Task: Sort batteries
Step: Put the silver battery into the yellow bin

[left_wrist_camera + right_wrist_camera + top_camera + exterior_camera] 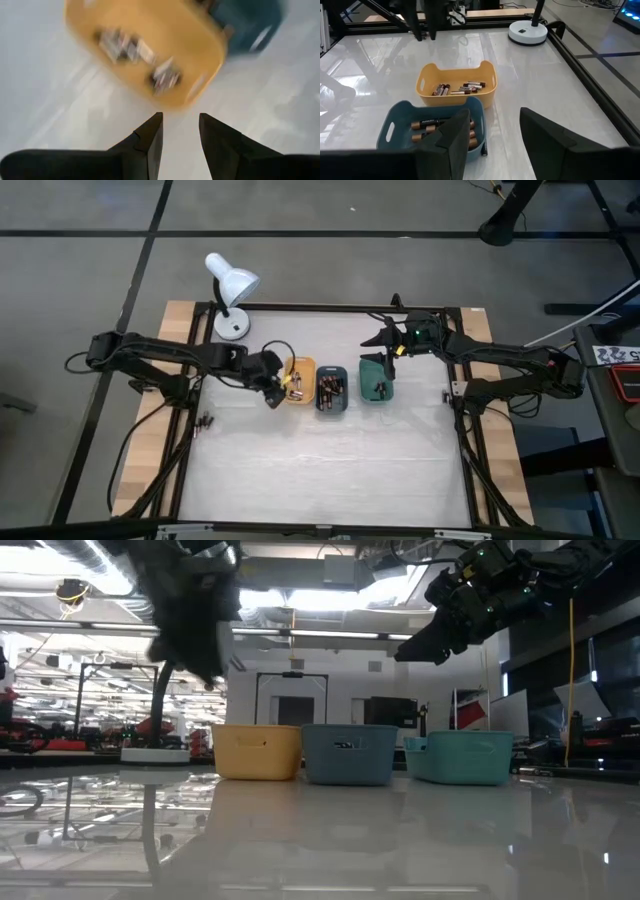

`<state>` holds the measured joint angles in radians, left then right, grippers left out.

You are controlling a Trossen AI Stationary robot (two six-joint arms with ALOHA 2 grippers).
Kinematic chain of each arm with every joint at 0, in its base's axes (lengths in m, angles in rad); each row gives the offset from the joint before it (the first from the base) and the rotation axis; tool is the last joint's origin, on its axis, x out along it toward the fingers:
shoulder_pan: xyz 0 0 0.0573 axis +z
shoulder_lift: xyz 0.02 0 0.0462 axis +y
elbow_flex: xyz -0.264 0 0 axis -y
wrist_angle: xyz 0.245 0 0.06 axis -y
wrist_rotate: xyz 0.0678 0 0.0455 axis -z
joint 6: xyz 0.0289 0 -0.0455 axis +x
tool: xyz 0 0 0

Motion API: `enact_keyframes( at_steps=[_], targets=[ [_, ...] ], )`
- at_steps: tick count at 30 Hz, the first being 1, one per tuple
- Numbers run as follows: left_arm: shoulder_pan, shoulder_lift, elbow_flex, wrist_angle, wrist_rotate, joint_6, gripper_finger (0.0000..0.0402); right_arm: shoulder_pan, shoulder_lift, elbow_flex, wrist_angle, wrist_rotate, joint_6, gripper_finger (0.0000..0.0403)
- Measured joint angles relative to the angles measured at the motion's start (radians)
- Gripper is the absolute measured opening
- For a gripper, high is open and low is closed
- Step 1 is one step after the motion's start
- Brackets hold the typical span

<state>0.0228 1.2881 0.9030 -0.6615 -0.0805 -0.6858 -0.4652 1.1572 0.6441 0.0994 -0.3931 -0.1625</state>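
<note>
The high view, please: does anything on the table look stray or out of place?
Yes: a few small dark items, too small to identify, lie loose near the table's left edge, apart from the orange tray, dark teal tray and green tray lined up mid-table. Nothing looks spilled or tipped.

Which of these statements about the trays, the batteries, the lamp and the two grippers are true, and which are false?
1. Three trays stand in a row: orange tray, dark teal tray, green tray. True.
2. The orange tray is empty. False: several batteries lie in it.
3. The left gripper is open and holds nothing. True.
4. The white desk lamp stands between the teal and green trays. False: it stands at the far edge of the table, on the left arm's side.
5. The right gripper grips the dark teal tray. False: its open fingers hang above the trays, touching none.
</note>
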Motion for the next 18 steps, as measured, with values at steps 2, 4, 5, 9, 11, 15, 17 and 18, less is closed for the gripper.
enact_keyframes(
  at_steps=[2,4,5,9,11,15,17,18],
  targets=[
    [-0.031,0.003,0.000,-0.110,-0.001,-0.055,0.0117,0.000,0.000,0.000,0.002,0.000,0.000,0.0172],
    [-0.059,0.017,-0.001,-0.228,0.001,-0.102,0.0117,0.000,0.000,0.000,0.003,0.000,-0.002,0.0172],
    [-0.072,0.022,-0.001,-0.290,0.009,-0.124,0.0117,0.000,0.000,0.000,0.003,0.000,-0.003,0.0172],
    [-0.111,0.071,-0.001,-0.446,0.072,-0.191,0.0118,0.000,0.000,0.000,0.005,0.000,-0.003,0.0172],
    [-0.127,0.104,-0.002,-0.487,0.104,-0.214,0.0118,0.000,0.001,0.000,0.009,0.000,-0.003,0.0172],
    [-0.158,0.181,-0.001,-0.543,0.192,-0.253,0.0118,0.000,0.004,0.000,0.010,0.000,-0.003,0.0172],
    [-0.179,0.219,-0.002,-0.571,0.221,-0.285,0.0118,0.000,0.004,0.000,0.011,0.000,-0.003,0.0172],
    [-0.187,0.234,-0.002,-0.580,0.236,-0.301,0.0118,0.000,0.004,0.000,0.011,0.000,-0.003,0.0172]
  ],
)
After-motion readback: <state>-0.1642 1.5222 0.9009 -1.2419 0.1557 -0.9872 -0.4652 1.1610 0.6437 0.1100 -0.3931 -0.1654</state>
